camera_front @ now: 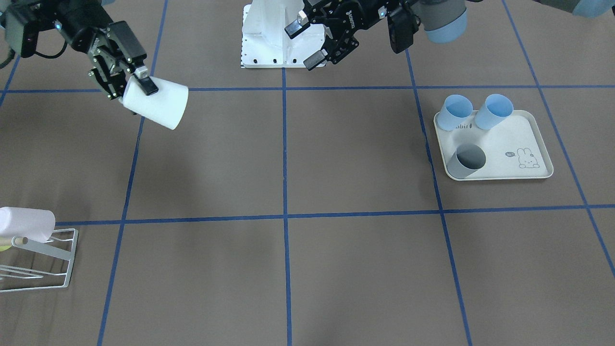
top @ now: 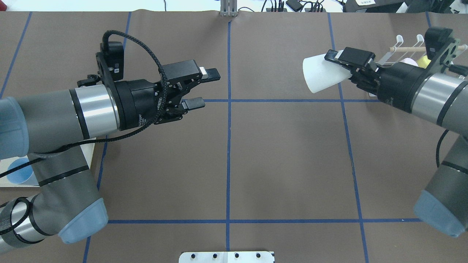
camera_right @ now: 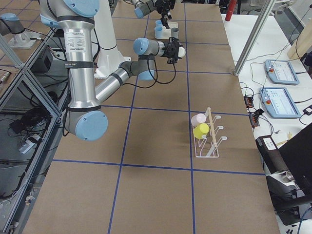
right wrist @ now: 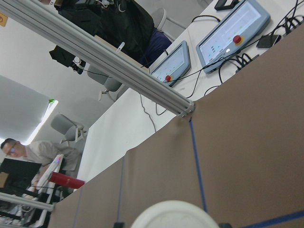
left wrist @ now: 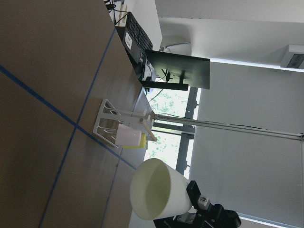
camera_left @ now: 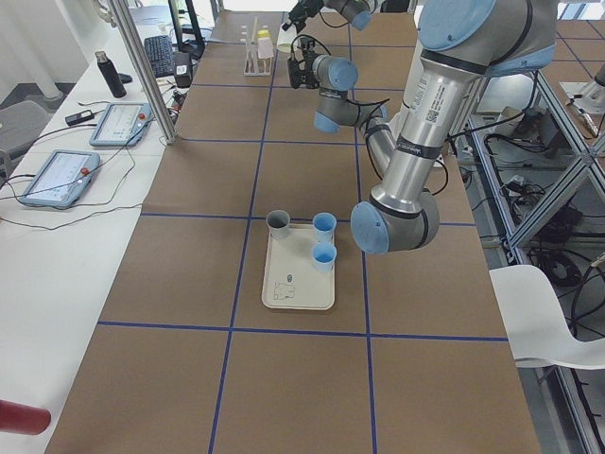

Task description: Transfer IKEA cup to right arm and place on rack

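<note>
— Pose, right arm?
— It enters at the upper left of the front-facing view with the wrist angled down. The right gripper (camera_front: 139, 97) has its fingers pinching the narrow base end of the white IKEA cup (camera_front: 161, 105). The cup is in the air, tipped on its side above the table (camera_front: 336, 158), with its mouth turned toward the table's middle.
— Left arm?
— It reaches level from the left edge of the overhead view toward the centre line. The left gripper (top: 207, 89) has its fingers spread wide with nothing between them, well apart from the cup.
— Rack?
— The rack (camera_front: 53, 262) is at the lower left of the front-facing view, well apart from the held cup. It carries a pink cup (camera_front: 26, 223) and a yellow cup (camera_right: 201, 130).
— Any writing?
— The cream tray (camera_front: 509, 139), right of the front-facing view, shows a rabbit drawing. It also has a word half hidden behind the blue cups (camera_front: 456, 113), not fully legible. A grey cup (camera_front: 465, 162) stands on it too. White lettering on the left gripper's body reads ROBOTIQ.
</note>
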Motion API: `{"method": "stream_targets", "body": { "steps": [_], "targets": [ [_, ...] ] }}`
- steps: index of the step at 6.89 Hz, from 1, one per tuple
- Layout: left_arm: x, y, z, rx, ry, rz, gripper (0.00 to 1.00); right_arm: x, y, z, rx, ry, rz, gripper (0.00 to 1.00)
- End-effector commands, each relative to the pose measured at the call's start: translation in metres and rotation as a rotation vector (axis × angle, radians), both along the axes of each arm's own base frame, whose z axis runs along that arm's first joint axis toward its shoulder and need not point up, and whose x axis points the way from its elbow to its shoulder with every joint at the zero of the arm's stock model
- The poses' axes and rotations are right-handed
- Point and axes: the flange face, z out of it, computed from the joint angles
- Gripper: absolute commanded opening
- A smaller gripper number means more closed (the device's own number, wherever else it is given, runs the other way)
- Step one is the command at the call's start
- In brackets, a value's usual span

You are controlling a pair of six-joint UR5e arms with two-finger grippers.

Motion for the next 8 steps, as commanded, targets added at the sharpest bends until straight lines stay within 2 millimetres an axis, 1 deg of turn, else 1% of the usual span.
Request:
{"method": "stream_targets", "body": {
  "steps": [1,2,3,4,5,6,7,8],
  "targets": [
    [0.002,-0.007,0.006,0.139,-0.199,-0.06,1.0,0.095,-0.035,0.063,-0.047,0.313,0.084,0.0],
    [0.001,-0.01,0.009,0.22,-0.259,-0.088,1.0,0.143,-0.043,0.1,-0.038,0.459,0.089,0.0],
    [-0.008,-0.014,0.007,0.334,-0.345,-0.132,1.0,0.176,-0.057,0.147,-0.071,0.575,0.102,0.0],
    [-0.016,-0.017,0.006,0.387,-0.425,-0.154,1.0,0.195,-0.062,0.194,-0.121,0.658,0.094,0.0],
    [-0.029,-0.011,0.009,0.462,-0.51,-0.164,1.0,0.2,-0.058,0.238,-0.179,0.703,0.061,0.0],
    [-0.038,-0.009,0.014,0.504,-0.601,-0.165,1.0,0.198,-0.059,0.247,-0.194,0.7,0.044,0.0],
    [-0.037,-0.011,0.023,0.519,-0.656,-0.163,1.0,0.197,-0.057,0.25,-0.206,0.694,0.026,0.0],
    [-0.045,-0.013,0.022,0.511,-0.667,-0.212,1.0,0.194,-0.051,0.253,-0.202,0.663,-0.032,0.0]
  ]
}}
